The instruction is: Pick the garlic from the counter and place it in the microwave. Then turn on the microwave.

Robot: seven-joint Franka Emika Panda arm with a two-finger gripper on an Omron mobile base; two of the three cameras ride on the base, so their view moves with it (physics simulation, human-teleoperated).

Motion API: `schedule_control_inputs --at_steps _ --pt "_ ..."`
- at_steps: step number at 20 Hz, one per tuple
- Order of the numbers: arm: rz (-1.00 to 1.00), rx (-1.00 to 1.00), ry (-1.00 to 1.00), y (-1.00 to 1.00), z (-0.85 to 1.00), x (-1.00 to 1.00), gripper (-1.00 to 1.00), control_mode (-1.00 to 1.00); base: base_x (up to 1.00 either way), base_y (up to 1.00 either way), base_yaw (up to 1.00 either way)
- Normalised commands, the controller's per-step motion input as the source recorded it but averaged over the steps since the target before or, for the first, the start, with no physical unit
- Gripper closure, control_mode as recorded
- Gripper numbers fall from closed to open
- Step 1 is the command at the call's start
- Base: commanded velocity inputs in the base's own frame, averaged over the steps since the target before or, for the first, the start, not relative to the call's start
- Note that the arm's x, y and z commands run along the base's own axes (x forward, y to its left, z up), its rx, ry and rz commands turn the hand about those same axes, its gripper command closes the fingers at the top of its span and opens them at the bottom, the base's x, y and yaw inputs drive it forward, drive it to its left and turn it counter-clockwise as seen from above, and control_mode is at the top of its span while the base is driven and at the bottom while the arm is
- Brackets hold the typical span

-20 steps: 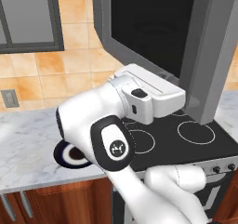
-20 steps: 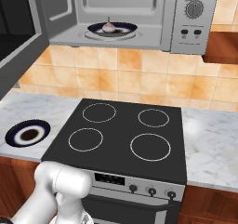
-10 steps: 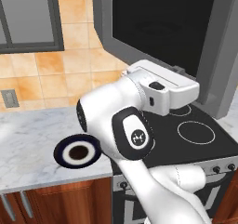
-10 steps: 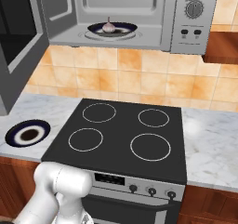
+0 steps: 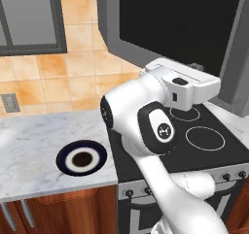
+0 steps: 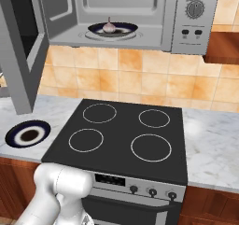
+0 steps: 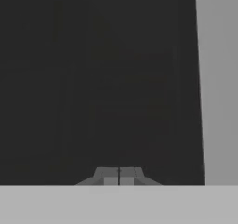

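The garlic (image 6: 108,27) rests on a dark-blue plate (image 6: 122,31) inside the microwave (image 6: 191,28), above the stove. The microwave door (image 6: 21,56) stands open at the left, and its dark glass (image 5: 175,24) spans the upper right of the left base view. My gripper (image 7: 119,175) is shut with nothing in it, its tips right up against that dark glass. In the left base view, the gripper (image 5: 195,66) sits at the door's lower edge, beyond the white hand. Whether the tips touch the door I cannot tell.
A black four-ring stovetop (image 6: 121,135) lies below the microwave. A second dark-blue plate (image 5: 81,158) sits on the marble counter (image 5: 29,145) to its left; this plate (image 6: 28,134) is bare. Counter (image 6: 212,142) continues right of the stove. A glass-fronted wall cabinet (image 5: 29,19) hangs upper left.
My arm has swung to the right with the hand against the door. The door has turned partway toward the microwave. The garlic has not moved.
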Motion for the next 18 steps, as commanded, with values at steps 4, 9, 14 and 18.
schedule_control_inputs --at_steps 4,9,14,18 --pt "0.03 0.00 0.00 -0.35 0.02 0.38 1.00 -1.00 0.00 0.00 0.00" --pt "0.03 0.00 0.00 -0.30 0.03 0.33 1.00 -1.00 0.00 0.00 0.00" --pt "0.03 0.00 0.00 -0.26 0.02 0.30 1.00 -1.00 0.00 0.00 0.00" --pt "0.03 0.00 0.00 -0.24 0.05 0.38 1.00 -1.00 0.00 0.00 0.00"
